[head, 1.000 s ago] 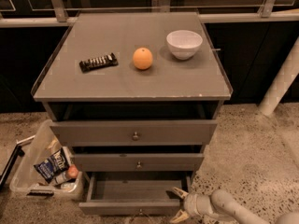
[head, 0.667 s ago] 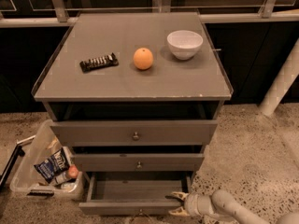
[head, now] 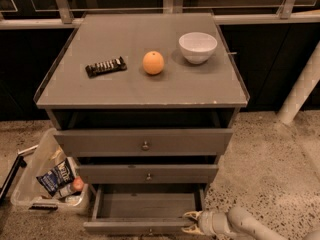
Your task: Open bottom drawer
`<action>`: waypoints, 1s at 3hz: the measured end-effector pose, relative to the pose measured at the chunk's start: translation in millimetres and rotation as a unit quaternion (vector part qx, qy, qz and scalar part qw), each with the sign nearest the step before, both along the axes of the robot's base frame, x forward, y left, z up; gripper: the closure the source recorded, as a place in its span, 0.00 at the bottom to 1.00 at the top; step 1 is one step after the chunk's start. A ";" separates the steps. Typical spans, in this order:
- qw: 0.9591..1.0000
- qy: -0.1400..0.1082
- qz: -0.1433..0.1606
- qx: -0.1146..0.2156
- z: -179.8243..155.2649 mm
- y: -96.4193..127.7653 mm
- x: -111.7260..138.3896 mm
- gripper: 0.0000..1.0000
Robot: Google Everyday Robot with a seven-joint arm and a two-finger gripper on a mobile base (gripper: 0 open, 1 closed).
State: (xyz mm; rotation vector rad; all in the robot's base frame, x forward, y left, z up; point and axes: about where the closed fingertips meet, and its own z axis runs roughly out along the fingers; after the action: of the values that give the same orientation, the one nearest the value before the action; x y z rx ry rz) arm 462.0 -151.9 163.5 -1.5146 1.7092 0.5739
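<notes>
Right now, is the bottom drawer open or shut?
Open: the bottom drawer is pulled out, its tray floor showing. The claw is at its right front corner.

On the grey desk point(head: 125, 91) lie a black rectangular bar point(head: 105, 66), a round orange fruit point(head: 153, 62) and a white ceramic bowl point(head: 198, 47). A clear plastic bin point(head: 44, 151) with a blue snack bag point(head: 56, 176) stands on the floor, left. The end effector point(head: 191, 222) is low, at the desk's front right.

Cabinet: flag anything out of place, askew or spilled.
Nothing spilled or damaged. The bottom drawer is pulled well out, with the gripper at its right front corner. The top drawer and middle drawer stand slightly out too. A clear bin of packets sits on the floor at left.
</notes>
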 end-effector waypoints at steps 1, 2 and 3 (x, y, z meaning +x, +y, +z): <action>1.000 0.004 -0.001 -0.004 -0.6 -1.9 -11.3 1.00; 1.000 0.012 -0.004 -0.007 -2.8 -4.1 -24.8 1.00; 1.000 0.012 -0.004 -0.007 -0.3 -3.9 -24.8 1.00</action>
State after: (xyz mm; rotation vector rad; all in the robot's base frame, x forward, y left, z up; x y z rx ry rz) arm 437.2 -155.8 163.3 -1.5160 1.7385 0.5798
